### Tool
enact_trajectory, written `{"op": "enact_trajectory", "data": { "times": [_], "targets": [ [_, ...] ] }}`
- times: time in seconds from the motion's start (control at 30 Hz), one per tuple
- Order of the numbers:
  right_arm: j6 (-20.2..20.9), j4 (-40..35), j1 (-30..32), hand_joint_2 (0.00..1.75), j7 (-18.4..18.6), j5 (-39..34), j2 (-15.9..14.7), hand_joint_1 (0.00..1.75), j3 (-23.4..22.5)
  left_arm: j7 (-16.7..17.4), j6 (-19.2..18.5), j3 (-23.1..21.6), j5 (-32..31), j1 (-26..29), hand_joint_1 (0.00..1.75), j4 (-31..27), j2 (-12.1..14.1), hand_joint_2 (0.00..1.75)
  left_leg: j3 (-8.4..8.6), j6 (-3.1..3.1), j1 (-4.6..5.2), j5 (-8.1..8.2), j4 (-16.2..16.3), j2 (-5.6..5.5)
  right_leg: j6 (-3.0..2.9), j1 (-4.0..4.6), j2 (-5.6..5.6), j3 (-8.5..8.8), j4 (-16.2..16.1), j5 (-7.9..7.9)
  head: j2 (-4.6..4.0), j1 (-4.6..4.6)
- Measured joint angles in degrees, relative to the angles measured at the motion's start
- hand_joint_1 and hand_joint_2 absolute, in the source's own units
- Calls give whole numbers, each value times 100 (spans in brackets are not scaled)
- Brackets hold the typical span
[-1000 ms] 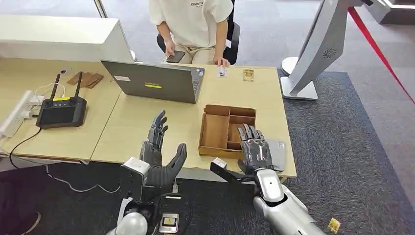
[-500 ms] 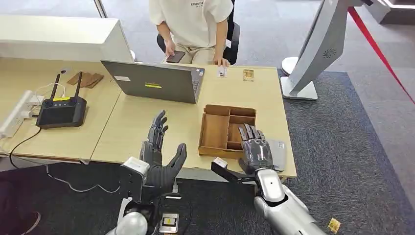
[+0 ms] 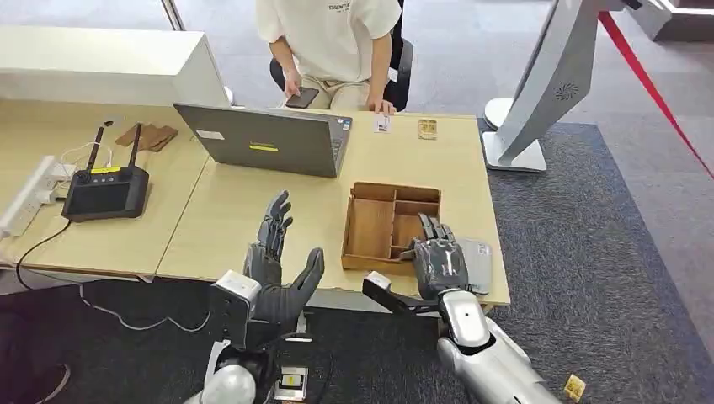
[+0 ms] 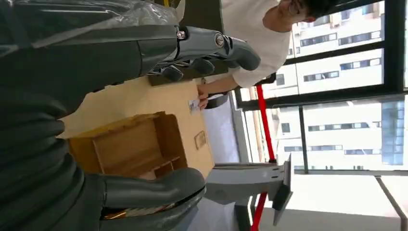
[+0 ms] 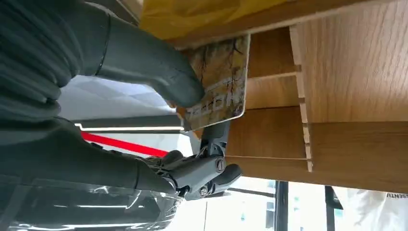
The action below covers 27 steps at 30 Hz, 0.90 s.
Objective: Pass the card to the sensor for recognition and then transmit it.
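Over the wooden compartment tray [image 3: 390, 223], the right hand [image 3: 438, 261] pinches a patterned yellow-brown card [image 5: 219, 82] edge-up; the grey sensor pad [image 3: 478, 265] lies just beside it, while the left hand [image 3: 278, 261] stands spread.

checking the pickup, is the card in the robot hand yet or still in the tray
In the right robot hand: the right wrist view shows the thumb pressing the card against the fingers, over the wooden tray. Whether it has fully cleared the tray, cannot tell.

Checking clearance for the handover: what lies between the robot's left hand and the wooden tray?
In the head view, only bare tabletop lies between the open left hand and the wooden tray; the right hand pinches the card at the tray.
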<state>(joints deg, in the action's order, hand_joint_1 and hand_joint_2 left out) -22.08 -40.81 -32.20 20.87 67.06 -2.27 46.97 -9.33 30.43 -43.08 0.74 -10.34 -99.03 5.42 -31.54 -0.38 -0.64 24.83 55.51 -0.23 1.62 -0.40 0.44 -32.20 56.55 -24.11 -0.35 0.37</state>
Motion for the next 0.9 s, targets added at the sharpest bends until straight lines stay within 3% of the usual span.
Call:
{"op": "enact_trajectory", "data": {
  "times": [0.5, 0.9],
  "targets": [
    [4, 2, 2, 175, -33, -33, 4, 175, 0, 0, 0, 0, 0, -7, 0, 0, 0, 175, 0, 0, 0, 0, 0, 0, 0, 0, 0, 0, 0, 0, 0, 0],
    [-324, -4, -1, 175, -48, -46, 26, 175, -2, 0, 0, -7, 7, -60, 0, 28, 0, 175, 0, 0, 0, 0, 0, 0, 0, 0, 0, 0, 0, 0, 0, 0]
  ]
}}
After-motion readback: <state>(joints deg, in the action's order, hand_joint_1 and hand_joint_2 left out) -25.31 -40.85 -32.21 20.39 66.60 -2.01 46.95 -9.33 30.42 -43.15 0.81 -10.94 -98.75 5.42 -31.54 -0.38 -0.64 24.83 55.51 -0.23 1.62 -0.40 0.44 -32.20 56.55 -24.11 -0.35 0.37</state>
